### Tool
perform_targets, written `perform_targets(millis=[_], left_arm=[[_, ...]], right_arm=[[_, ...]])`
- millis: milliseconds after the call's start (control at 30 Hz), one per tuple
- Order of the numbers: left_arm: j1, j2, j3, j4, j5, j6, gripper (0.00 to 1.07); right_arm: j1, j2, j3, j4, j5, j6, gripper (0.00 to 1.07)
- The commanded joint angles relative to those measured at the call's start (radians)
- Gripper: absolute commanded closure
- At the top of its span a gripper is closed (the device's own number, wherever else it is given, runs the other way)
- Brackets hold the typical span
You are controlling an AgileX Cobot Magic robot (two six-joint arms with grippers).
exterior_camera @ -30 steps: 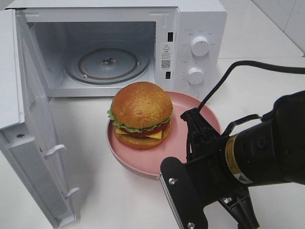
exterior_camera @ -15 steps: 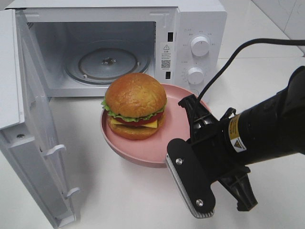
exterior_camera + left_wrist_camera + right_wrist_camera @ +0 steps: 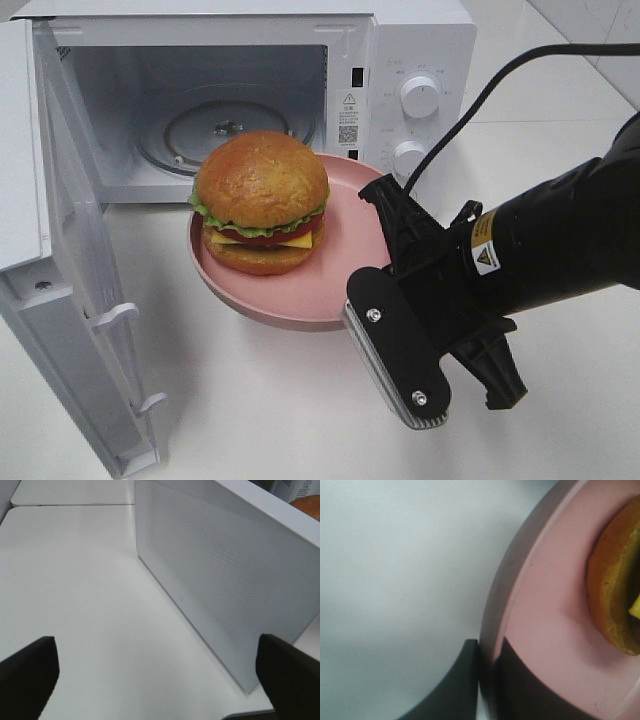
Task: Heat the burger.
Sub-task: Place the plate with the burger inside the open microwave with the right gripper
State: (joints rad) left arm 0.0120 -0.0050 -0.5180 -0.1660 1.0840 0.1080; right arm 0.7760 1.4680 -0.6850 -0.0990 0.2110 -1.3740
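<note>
The burger (image 3: 262, 200), with a golden-brown bun, lettuce, cheese and tomato, sits on a pink plate (image 3: 345, 275). My right gripper (image 3: 392, 215) is shut on the plate's right rim and holds it tilted a little, just in front of the open microwave (image 3: 420, 40). In the right wrist view the gripper (image 3: 487, 680) pinches the plate's rim (image 3: 545, 605), one dark finger on each side, with the burger's bottom bun (image 3: 615, 590) at the edge. My left gripper (image 3: 157, 675) stands open over bare table, outside the microwave door (image 3: 225, 580).
The microwave door (image 3: 70, 280) is swung wide open on the left. The glass turntable (image 3: 200, 125) lies inside the cavity. Two white dials (image 3: 420, 96) are on the right panel. A black cable (image 3: 500, 85) runs behind the right arm. White tabletop lies all around.
The right gripper has carried the plate and burger up and to the left, closer to the microwave opening. The left gripper has stayed open.
</note>
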Motion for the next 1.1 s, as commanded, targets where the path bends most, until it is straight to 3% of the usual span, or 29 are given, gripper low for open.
perform_targets(millis=[33, 567, 1100], left_arm=[[-0.004, -0.017, 0.003, -0.005, -0.015, -0.003, 0.07], [-0.004, -0.017, 0.003, -0.005, -0.015, -0.003, 0.07], [-0.004, -0.017, 0.003, -0.005, -0.015, -0.003, 0.07]], right_arm=[[-0.005, 0.022, -0.040, 0.007, -0.064, -0.013, 1.07], [-0.005, 0.145, -0.178, 0.011, -0.053, -0.001, 1.07], [-0.021, 0.305, -0.401, 0.099, 0.056, -0.015, 1.07]])
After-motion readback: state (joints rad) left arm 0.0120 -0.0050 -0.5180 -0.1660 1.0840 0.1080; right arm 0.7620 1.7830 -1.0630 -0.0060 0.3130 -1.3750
